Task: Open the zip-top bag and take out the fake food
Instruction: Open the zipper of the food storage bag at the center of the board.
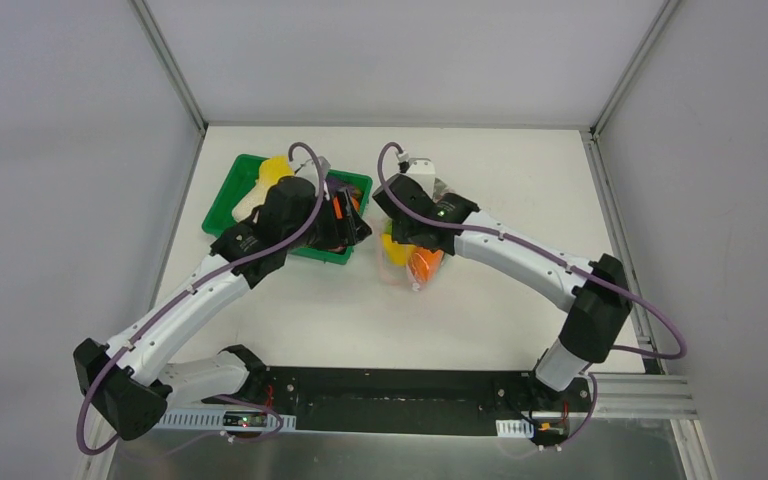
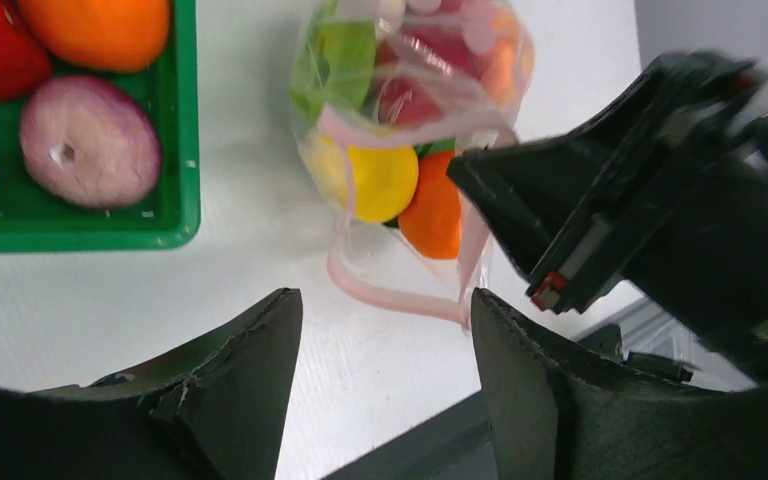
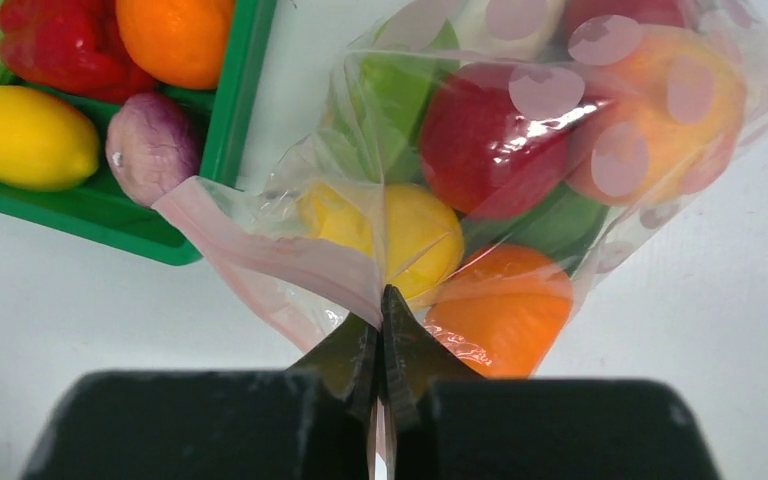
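Right wrist view: zip-top bag (image 3: pixel 360 100) pinched at pink strip (image 3: pixel 290 262)

The bag lies on the surface (image 3: pixel 680 330) beside the green tray (image 3: pixel 235 110) and holds the fake food (image 3: pixel 490 140); the tray carries loose produce (image 3: pixel 25 135). The right hand (image 3: pixel 382 335) is clenched on the strip; the left hand (image 2: pixel 385 310) is spread, empty, beside the bag.

Clear, soft plastic zip-top bag (image 3: pixel 290 205); glossy plastic fake food (image 3: pixel 485 140).
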Action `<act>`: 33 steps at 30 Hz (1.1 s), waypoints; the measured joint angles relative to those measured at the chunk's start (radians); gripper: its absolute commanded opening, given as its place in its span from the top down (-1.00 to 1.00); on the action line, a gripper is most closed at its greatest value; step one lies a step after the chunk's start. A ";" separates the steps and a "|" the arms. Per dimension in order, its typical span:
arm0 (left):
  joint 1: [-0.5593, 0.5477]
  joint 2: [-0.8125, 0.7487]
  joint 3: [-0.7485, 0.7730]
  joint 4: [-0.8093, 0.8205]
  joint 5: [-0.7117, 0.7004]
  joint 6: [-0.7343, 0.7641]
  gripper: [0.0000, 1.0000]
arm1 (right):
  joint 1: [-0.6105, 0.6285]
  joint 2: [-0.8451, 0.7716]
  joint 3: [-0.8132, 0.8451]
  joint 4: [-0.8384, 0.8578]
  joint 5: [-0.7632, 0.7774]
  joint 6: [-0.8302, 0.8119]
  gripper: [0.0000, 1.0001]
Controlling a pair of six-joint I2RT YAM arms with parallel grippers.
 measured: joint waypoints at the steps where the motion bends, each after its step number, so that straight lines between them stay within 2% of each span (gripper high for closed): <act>1: -0.001 -0.005 -0.032 0.012 0.018 -0.011 -0.27 | 0.004 0.013 0.010 0.000 0.001 0.022 1.00; 4: -0.006 -0.005 -0.119 0.050 0.052 -0.043 -0.23 | 0.010 0.026 0.021 0.000 0.003 0.075 1.00; 8: -0.007 0.018 -0.195 0.105 0.104 -0.080 -0.06 | 0.010 0.026 0.022 -0.003 0.005 0.125 1.00; 13: -0.027 0.105 -0.206 0.232 0.161 -0.123 0.11 | 0.010 0.016 0.001 -0.002 0.014 0.178 1.00; 18: -0.082 0.176 -0.206 0.309 0.177 -0.161 0.15 | 0.010 -0.017 -0.039 -0.002 0.020 0.222 1.00; 24: -0.121 0.241 -0.206 0.373 0.173 -0.230 0.14 | 0.010 -0.056 -0.071 -0.002 0.029 0.254 1.00; 33: -0.145 0.356 -0.213 0.499 0.178 -0.290 -0.17 | 0.010 -0.111 -0.114 0.021 0.038 0.302 1.00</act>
